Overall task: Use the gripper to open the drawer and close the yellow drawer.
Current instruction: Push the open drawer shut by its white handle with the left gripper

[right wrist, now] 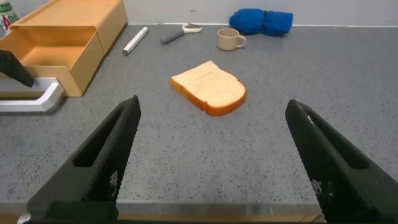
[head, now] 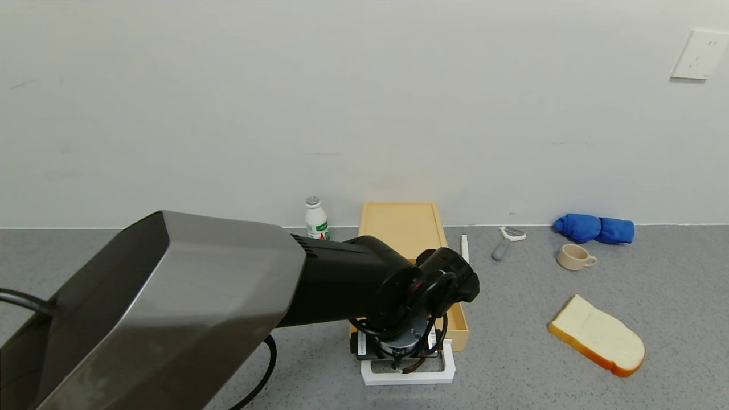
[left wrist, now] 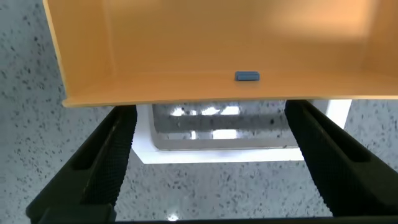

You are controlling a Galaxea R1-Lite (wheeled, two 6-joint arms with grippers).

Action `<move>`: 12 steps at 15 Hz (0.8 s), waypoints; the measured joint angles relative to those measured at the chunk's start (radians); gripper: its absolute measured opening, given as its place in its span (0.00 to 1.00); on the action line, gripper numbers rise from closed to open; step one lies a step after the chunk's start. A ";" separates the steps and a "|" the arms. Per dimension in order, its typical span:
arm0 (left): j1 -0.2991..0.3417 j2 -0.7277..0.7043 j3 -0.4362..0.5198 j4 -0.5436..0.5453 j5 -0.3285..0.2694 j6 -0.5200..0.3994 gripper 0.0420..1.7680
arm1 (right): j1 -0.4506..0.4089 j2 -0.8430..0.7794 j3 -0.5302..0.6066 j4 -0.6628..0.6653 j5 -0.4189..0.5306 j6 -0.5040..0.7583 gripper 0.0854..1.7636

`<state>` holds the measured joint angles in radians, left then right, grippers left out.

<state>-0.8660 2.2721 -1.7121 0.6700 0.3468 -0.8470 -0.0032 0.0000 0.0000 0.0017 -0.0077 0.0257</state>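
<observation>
The pale yellow drawer point(head: 459, 327) stands pulled out of its flat matching box point(head: 401, 223) toward me, and its inside point(left wrist: 186, 37) looks empty. Its white loop handle point(head: 408, 376) lies at the front. My left gripper point(head: 401, 357) hangs over that handle. In the left wrist view it point(left wrist: 211, 113) is open, with the black fingers point(left wrist: 102, 162) on either side of the handle point(left wrist: 217, 154) and not touching it. My right gripper point(right wrist: 211, 155) is open and empty, well above the counter to the right. From there I see the drawer point(right wrist: 53, 56) and handle point(right wrist: 34, 99).
A small white bottle point(head: 316, 219) stands left of the box by the wall. To the right lie a white stick point(head: 465, 248), a peeler point(head: 506, 240), a beige cup point(head: 575, 257), a blue cloth point(head: 595, 229) and a bread slice point(head: 598, 336).
</observation>
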 joint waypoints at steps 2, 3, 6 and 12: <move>0.014 0.007 -0.022 -0.003 0.007 0.014 0.97 | 0.000 0.000 0.000 0.000 0.000 0.000 0.97; 0.019 0.010 -0.029 0.000 0.006 0.025 0.97 | 0.000 0.000 0.000 0.000 0.000 0.000 0.97; 0.039 0.023 -0.060 -0.001 0.009 0.049 0.97 | 0.000 0.000 0.000 0.000 0.000 0.000 0.97; 0.088 0.061 -0.126 -0.004 0.013 0.111 0.97 | 0.000 0.000 0.000 0.000 0.000 0.000 0.97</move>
<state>-0.7783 2.3328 -1.8377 0.6657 0.3598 -0.7355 -0.0032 0.0000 0.0000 0.0017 -0.0077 0.0257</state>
